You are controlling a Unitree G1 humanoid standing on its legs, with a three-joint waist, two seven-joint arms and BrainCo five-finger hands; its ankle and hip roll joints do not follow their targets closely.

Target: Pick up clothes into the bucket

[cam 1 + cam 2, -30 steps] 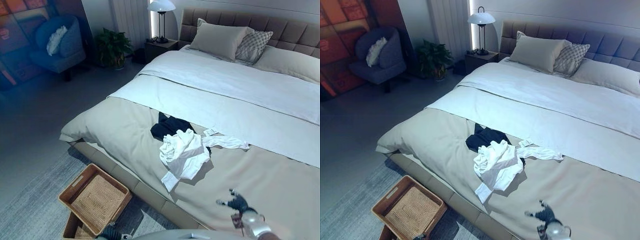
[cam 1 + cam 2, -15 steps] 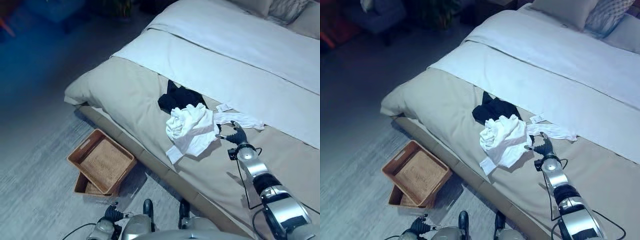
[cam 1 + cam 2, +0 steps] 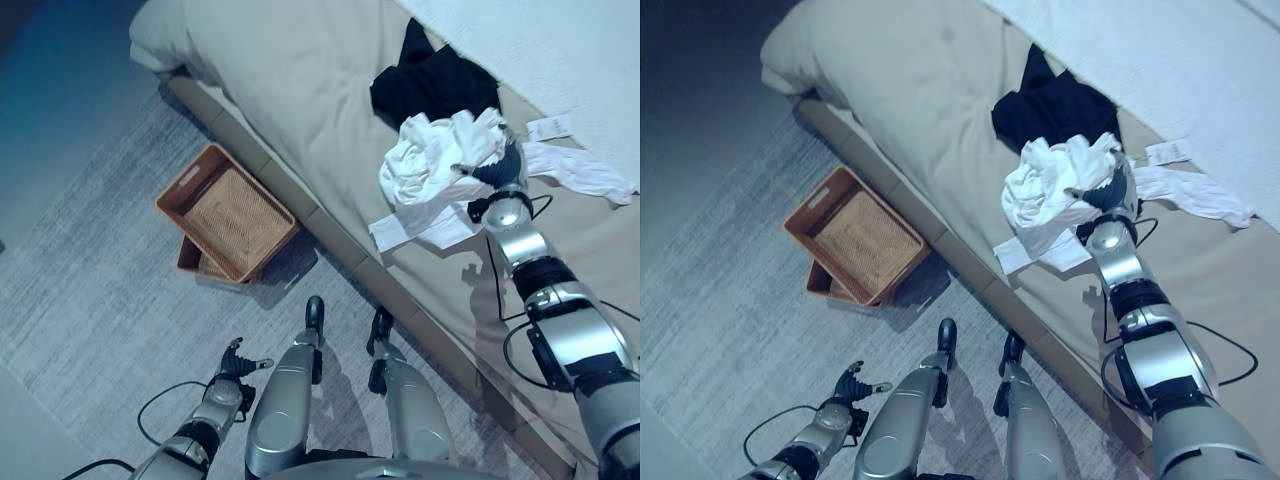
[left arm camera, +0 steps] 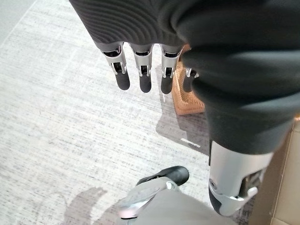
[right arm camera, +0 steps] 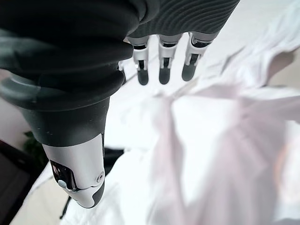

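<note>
A crumpled white shirt (image 3: 428, 165) lies on the beige bedspread (image 3: 300, 90) near the bed's edge, with a black garment (image 3: 430, 80) just behind it and a thin white piece (image 3: 582, 172) to its right. My right hand (image 3: 497, 168) rests against the shirt's right side; its fingers (image 5: 161, 65) are straight over the white cloth (image 5: 211, 140), open. The woven basket (image 3: 228, 210) stands on the floor beside the bed, stacked on a second one. My left hand (image 3: 236, 360) hangs low over the carpet, open, fingers (image 4: 143, 77) straight.
The bed's padded edge (image 3: 340, 245) runs diagonally between the basket and the clothes. A grey carpet (image 3: 100, 300) covers the floor around the baskets. A corner of the basket (image 4: 187, 98) shows past my left hand.
The camera has tilted down towards the floor and bed edge. My right hand has reached forward from beside the white shirt to lie against it.
</note>
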